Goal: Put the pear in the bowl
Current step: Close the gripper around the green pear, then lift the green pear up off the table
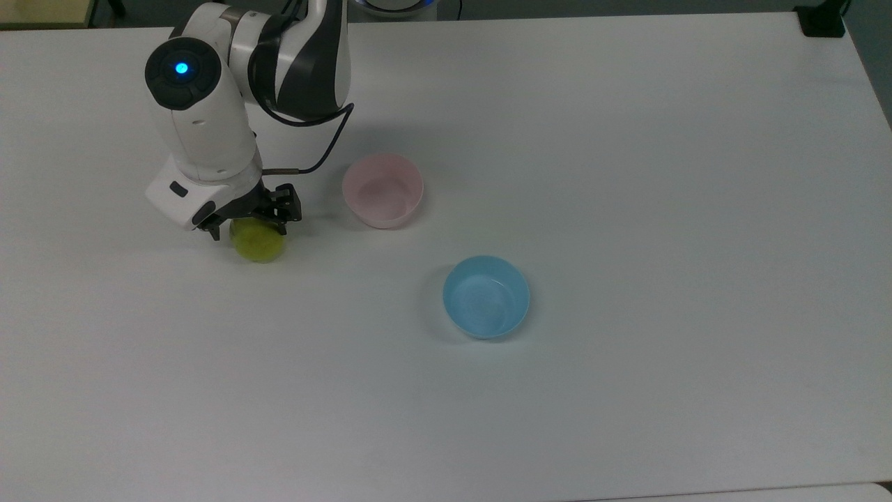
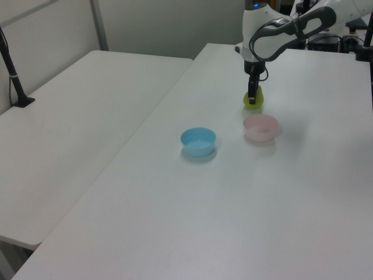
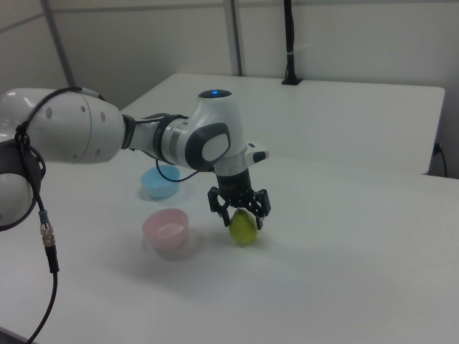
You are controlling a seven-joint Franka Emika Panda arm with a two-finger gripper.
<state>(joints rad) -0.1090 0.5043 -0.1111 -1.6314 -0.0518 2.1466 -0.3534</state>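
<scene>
The tool is lowered over the pear, with its fingers spread on both sides of the fruit, not yet pinching it; this seems to prepare a grip from above. The pear rests on the worktop, toward the top view's left edge. The pink bowl waits near it, empty. A blue bowl stands further away.

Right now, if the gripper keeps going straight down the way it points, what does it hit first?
The small yellow-green pear: the gripper straddles its top, fingers open either side. Below that is the white table. Contact cannot be judged.
</scene>
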